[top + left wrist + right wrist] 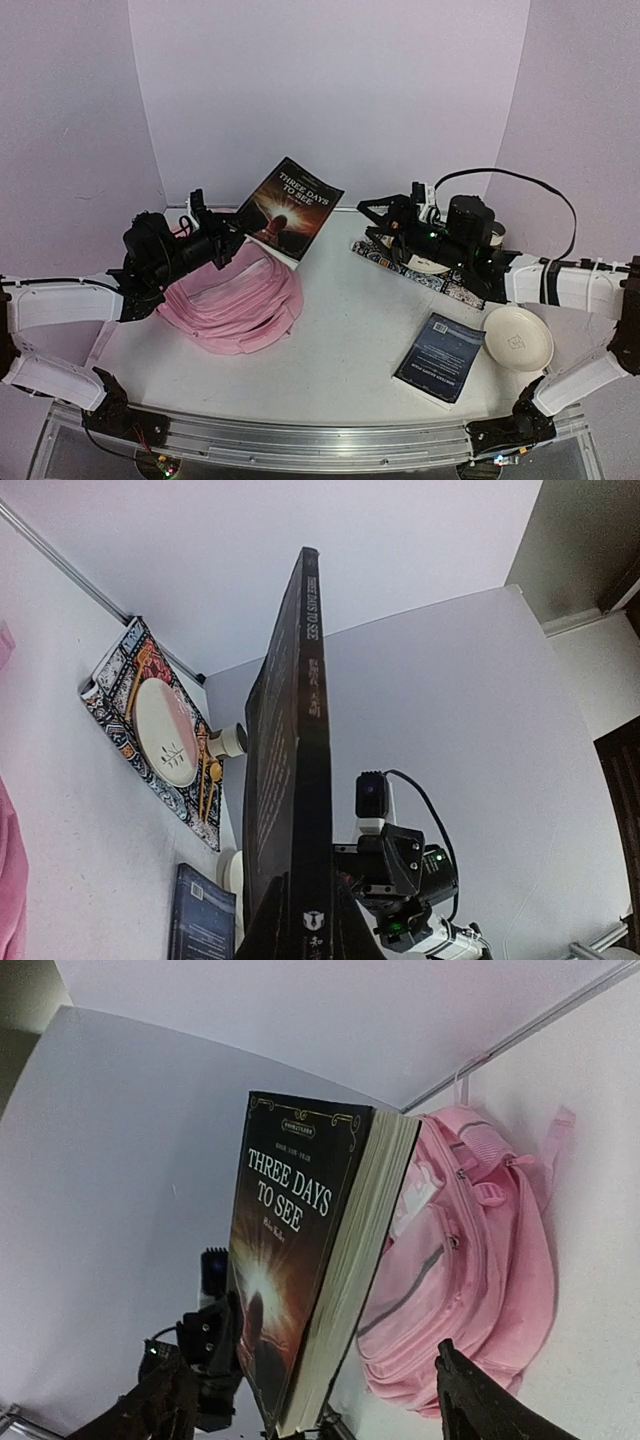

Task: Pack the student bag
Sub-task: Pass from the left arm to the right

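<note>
The student bag (243,300) is a pale-pink backpack lying flat at the table's left; the right wrist view shows its zip pockets (470,1260). Above its far edge a dark book titled "Three Days to See" (291,206) is held up on a tilt. My left gripper (225,232) is shut on the book's lower corner, and in the left wrist view the spine (312,730) runs up from between its jaws (308,912). My right gripper (372,220) stands open just right of the book. Its fingers (470,1400) are spread wide and apart from the cover (290,1250).
A patterned tray (455,288) carrying a white plate lies at the back right under my right arm. A dark blue book (440,358) lies near the front right, with a white bowl (517,337) beside it. Walls close in behind and on both sides.
</note>
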Robot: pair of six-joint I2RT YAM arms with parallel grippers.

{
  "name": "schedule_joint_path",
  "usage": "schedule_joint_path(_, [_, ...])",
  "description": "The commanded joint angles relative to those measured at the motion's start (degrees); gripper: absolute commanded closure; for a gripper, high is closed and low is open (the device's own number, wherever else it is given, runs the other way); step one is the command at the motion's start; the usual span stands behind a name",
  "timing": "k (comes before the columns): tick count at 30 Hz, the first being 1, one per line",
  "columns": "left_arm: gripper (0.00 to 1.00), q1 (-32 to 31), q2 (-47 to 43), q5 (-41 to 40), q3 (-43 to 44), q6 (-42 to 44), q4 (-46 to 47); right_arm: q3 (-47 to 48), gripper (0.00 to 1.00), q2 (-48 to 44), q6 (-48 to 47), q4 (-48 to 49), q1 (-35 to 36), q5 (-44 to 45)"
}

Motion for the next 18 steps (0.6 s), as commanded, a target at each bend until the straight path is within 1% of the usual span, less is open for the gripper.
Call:
schedule_joint_path(1, [1.0, 3.74, -3.06, 12.51, 3.26, 1.43, 0.51, 5.27, 0.08, -3.11, -16.72, -11.03, -3.99, -11.14])
schedule_joint_path(2, [1.0, 4.69, -2.79, 14.67, 3.94, 1.66, -0.83, 5.21, 0.03, -3.04, -18.37, -11.21, -5.16, -14.94])
schedule_joint_path(3, [1.0, 5.33, -2.45, 17.19, 4.8, 2.12, -1.93, 5.07, 0.02, -3.0, -19.71, -11.16, -6.48, -18.57])
schedule_joint_path(6, [1.0, 7.0, -1.59, 23.07, 5.83, 2.54, -3.17, 6.77, 0.02, -2.43, -23.63, -14.15, -9.58, -25.86])
schedule_joint_path(9, [1.0, 8.06, -0.77, 28.35, 7.05, 3.11, -4.17, 10.76, 0.02, -0.09, -27.73, -20.27, -12.25, -32.83])
schedule_joint_path(13, [1.0, 8.25, 0.39, 34.36, 9.01, 3.92, -5.16, 16.11, 0.02, 3.71, -33.38, -25.86, -12.65, -37.05])
schedule_joint_path(18, [1.0, 8.25, 0.81, 39.53, 10.54, 4.27, -5.76, 21.77, 0.02, 7.6, -39.89, -33.48, -12.93, -37.9])
